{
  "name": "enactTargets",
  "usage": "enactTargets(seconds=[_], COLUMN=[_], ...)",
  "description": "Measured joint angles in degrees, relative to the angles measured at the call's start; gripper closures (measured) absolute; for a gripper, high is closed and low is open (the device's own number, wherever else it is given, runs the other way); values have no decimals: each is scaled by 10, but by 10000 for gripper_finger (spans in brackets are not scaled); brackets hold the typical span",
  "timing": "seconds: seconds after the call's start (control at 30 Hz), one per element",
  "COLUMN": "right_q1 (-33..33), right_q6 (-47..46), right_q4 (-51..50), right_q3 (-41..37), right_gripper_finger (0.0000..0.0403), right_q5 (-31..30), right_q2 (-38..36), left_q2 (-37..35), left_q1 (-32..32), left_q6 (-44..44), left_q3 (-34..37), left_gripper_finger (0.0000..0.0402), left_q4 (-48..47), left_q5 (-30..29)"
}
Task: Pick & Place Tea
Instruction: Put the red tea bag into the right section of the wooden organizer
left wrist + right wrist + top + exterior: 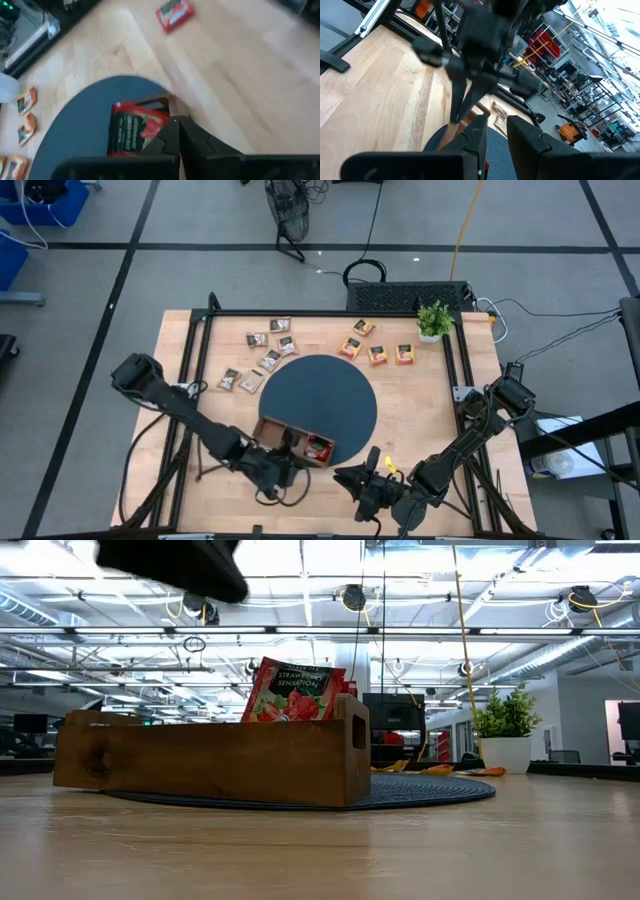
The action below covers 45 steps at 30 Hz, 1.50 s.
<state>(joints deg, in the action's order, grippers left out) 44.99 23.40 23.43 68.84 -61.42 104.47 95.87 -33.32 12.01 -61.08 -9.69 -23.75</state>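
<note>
A wooden tray (290, 442) lies on the near edge of a dark round mat (320, 405). Red tea sachets (295, 692) stand on edge in its end compartment, leaning and sticking up above the wall; they also show in the left wrist view (131, 134). My left gripper (176, 125) is shut and hangs over the middle of the tray (290, 457), clear of the sachets. My right gripper (497, 131) waits near the front edge (347, 478), pointing level at the tray, its fingers a little apart with nothing seen between them.
Dark brown sachets (262, 355) lie scattered at the far left and orange ones (378, 350) at the far right, beside a small potted plant (434, 320). One red sachet (174, 12) lies flat on bare wood beyond the tray. Black frame rails run along the table's sides.
</note>
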Motion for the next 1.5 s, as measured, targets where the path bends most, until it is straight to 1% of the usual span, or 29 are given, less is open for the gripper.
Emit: enactTargets(seconds=[0.07, 0.23, 0.4, 0.57, 0.87, 1.03, 1.3, 1.5], right_q1=[0, 0, 0, 0, 0, 0, 0, 0], right_q6=[-1, -1, -2, -2, -2, -2, -2, -2], right_q4=[3, 3, 3, 3, 3, 3, 3, 3], right_q3=[0, 0, 0, 0, 0, 0, 0, 0], right_gripper_finger=[342, 341, 341, 343, 344, 344, 344, 344], right_q5=[0, 0, 0, 0, 0, 0, 0, 0], right_q2=[0, 0, 0, 0, 0, 0, 0, 0], left_q2=[17, 67, 88, 89, 89, 89, 88, 89], left_q1=[11, 45, 66, 83, 82, 74, 93, 97], left_q6=[1, 11, 25, 14, 10, 28, 0, -2], left_q3=[1, 1, -3, -3, -3, -3, -3, -3], left_gripper_finger=[397, 398, 399, 399, 400, 400, 399, 398], left_q4=[-3, 38, 41, 36, 25, 25, 4, 4], left_q5=[8, 28, 33, 58, 67, 67, 67, 72])
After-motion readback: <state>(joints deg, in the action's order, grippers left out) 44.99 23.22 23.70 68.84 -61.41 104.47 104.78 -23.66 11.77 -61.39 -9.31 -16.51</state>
